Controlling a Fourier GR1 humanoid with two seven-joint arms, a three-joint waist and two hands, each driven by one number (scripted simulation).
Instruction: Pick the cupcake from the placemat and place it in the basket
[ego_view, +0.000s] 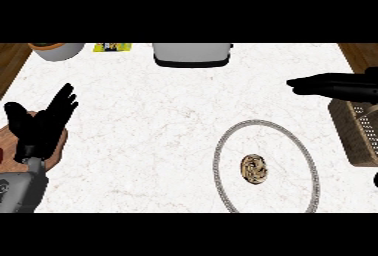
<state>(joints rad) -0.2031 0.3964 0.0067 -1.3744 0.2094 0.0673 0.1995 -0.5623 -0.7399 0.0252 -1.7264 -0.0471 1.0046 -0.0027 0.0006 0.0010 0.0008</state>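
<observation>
Right hand (328, 86) hangs flat, fingers straight and together, over the basket (359, 134) at three o'clock. I've got the placemat (305, 150) ring toward five o'clock, the cupcake (255, 168) lying at its centre, seven o'clock from that hand. Left hand (40, 125) rests spread, far off at nine.

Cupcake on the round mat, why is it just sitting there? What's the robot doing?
Nobody holds the cupcake yet. It sits alone inside the round placemat on the white counter. The right hand reaches in from the right edge with straight fingers, above the basket, away from the cupcake. The left hand rests open at the left, fingers up. So it hasn't been picked up yet.
</observation>
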